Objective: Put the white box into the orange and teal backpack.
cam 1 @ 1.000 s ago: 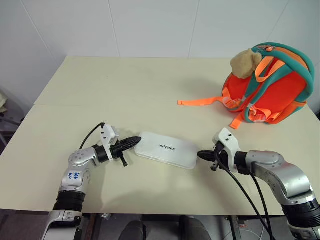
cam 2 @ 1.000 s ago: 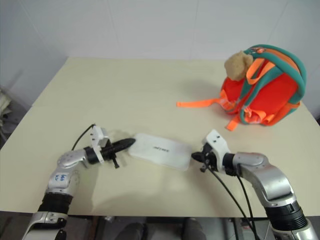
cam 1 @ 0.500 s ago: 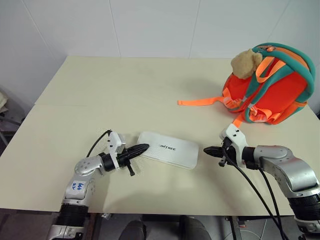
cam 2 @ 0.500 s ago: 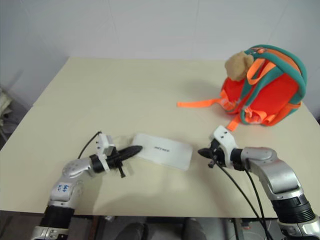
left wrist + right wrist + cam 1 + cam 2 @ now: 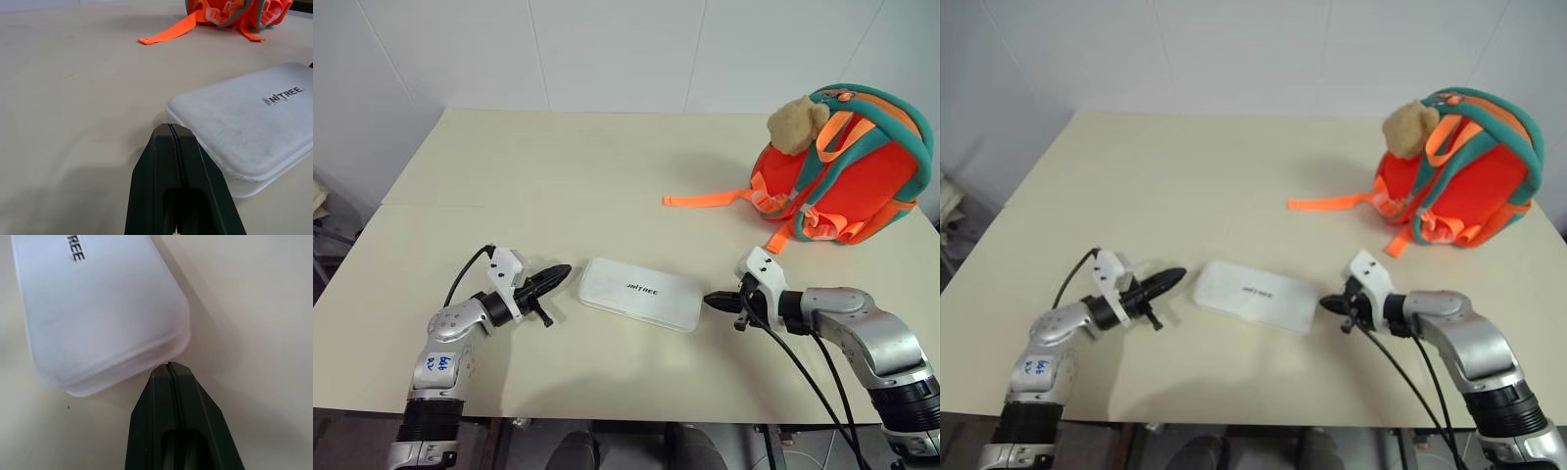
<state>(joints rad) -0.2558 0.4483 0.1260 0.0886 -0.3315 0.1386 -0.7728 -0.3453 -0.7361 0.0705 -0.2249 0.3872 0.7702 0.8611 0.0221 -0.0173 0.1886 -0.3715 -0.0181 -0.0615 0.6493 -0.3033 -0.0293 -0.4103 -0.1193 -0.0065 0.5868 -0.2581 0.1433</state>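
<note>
White box [image 5: 640,294] lies near the desk's [image 5: 558,166] front edge, both clenched grippers flanking it; next, squeeze it for lifting toward the orange and teal backpack [image 5: 847,166]

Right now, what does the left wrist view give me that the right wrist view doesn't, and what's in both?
Left wrist view alone: the orange and teal backpack at the far side of the table, its loose orange strap trailing toward the camera, and the shut left gripper at one short end of the white box.

Right wrist view alone: the shut right gripper at the box's opposite end.

Both: the white box lying flat on the table, lettering up, ungrasped.
</note>
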